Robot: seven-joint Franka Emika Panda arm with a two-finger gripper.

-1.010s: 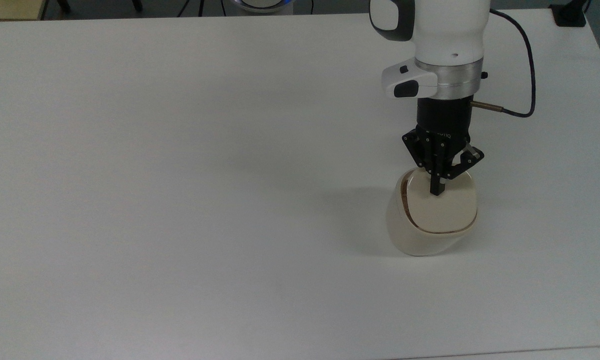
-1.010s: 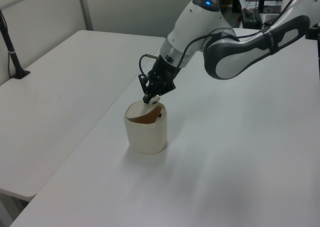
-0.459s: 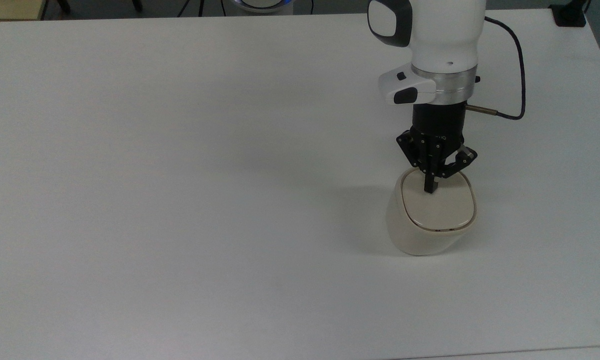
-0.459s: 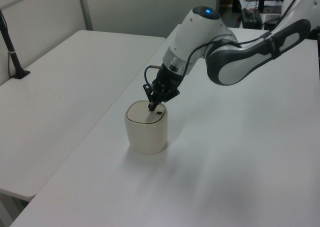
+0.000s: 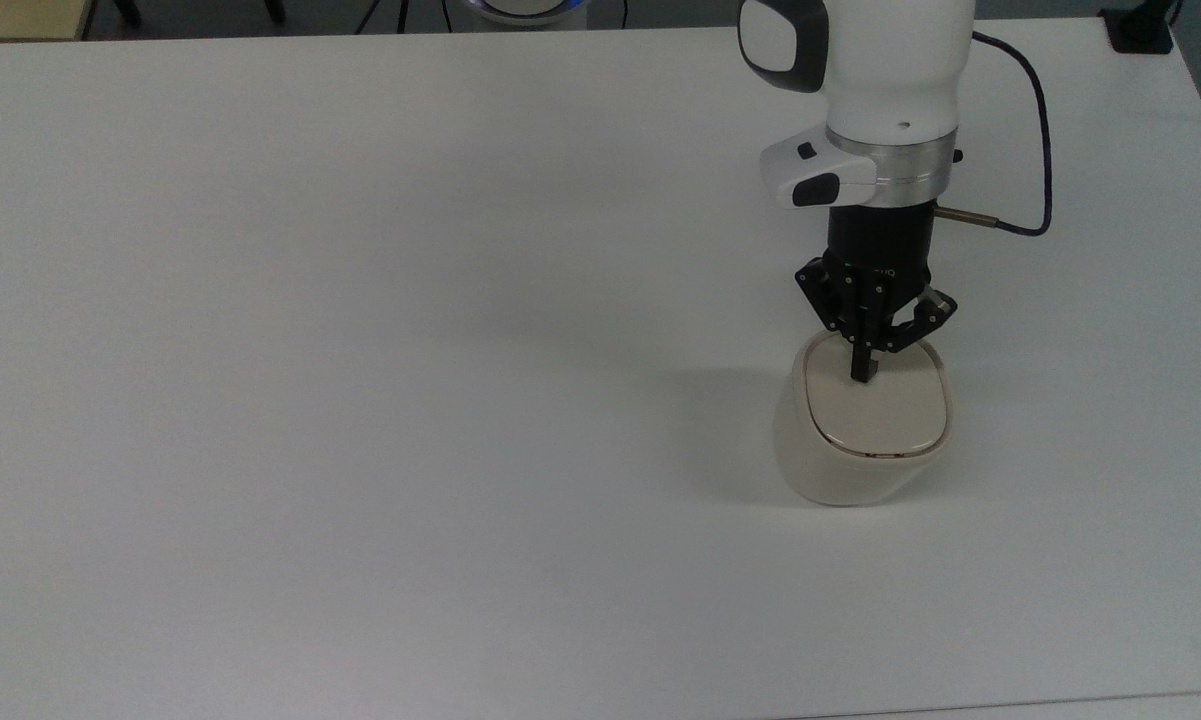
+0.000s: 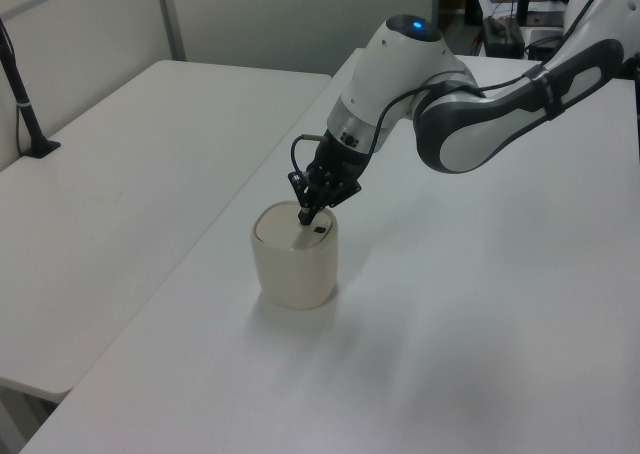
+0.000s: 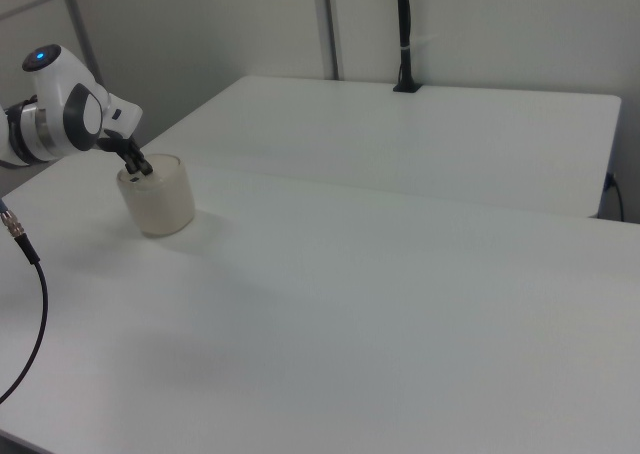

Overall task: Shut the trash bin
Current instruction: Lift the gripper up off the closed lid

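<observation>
The cream-white trash bin (image 5: 840, 470) (image 6: 295, 269) (image 7: 160, 202) stands on the white table (image 5: 360, 350), toward the top view's right. Its flat lid (image 5: 878, 410) lies level in the rim, with only a thin dark seam around it. A small black latch mark (image 6: 319, 229) shows on the lid in the left view. My gripper (image 5: 864, 376) (image 6: 304, 215) (image 7: 145, 170) points down with its black fingertips together, shut, resting on the lid near its far edge. Nothing is held between them.
A black cable (image 5: 1040, 140) loops from the wrist at the top view's right. A second white table (image 6: 120, 174) adjoins on the left view's left, with a black post (image 6: 20, 94) on it. The same black post (image 7: 404, 34) stands at the back in the right view.
The lid went from tilted open, with dark interior showing, to flat in the rim as the gripper pressed down. Over the last half second almost nothing moved.
</observation>
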